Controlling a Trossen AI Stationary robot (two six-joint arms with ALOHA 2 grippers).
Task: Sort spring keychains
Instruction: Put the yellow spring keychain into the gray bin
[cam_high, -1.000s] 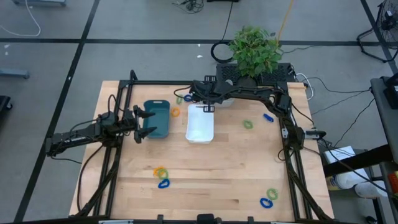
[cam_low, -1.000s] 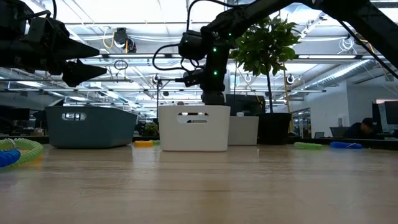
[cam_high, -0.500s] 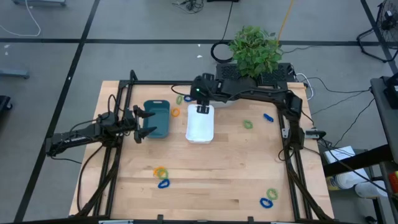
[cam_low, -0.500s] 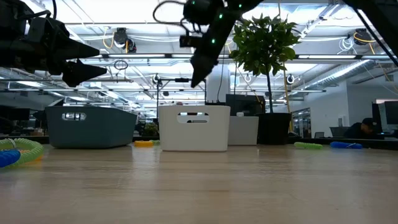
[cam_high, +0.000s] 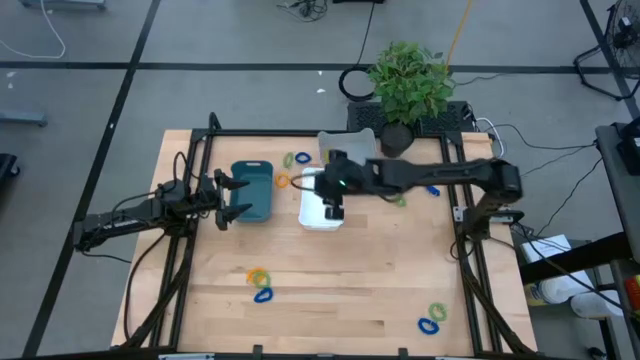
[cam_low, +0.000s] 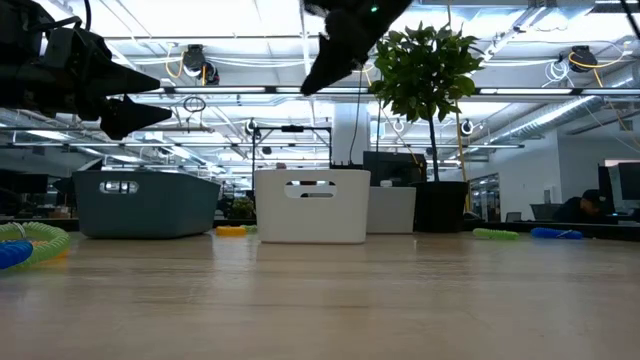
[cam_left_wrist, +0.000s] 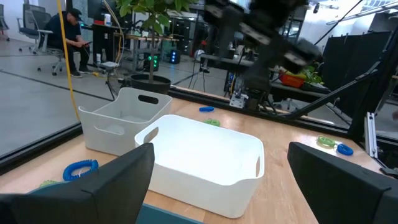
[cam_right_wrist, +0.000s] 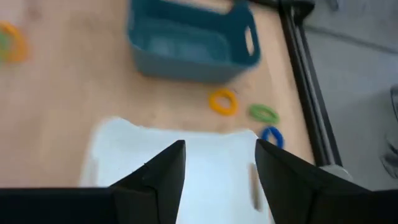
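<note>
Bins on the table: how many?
3: a teal bin left of centre, a white bin right beside it mid-table, and a second white bin at the far edge. No others seem hidden.

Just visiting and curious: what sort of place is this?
Probably a robotics lab in an open office: a wooden table with two robot arms, a person at a desk, exposed ceiling pipes and strip lights.

An open-plan lab or office floor: exposed ceiling ducts and strip lights (cam_low: 560, 100), desks with monitors (cam_low: 622, 190), cables across the grey floor (cam_high: 40, 40). A person (cam_left_wrist: 69, 37) sits at a workstation, far beyond the left gripper's fingers.
</note>
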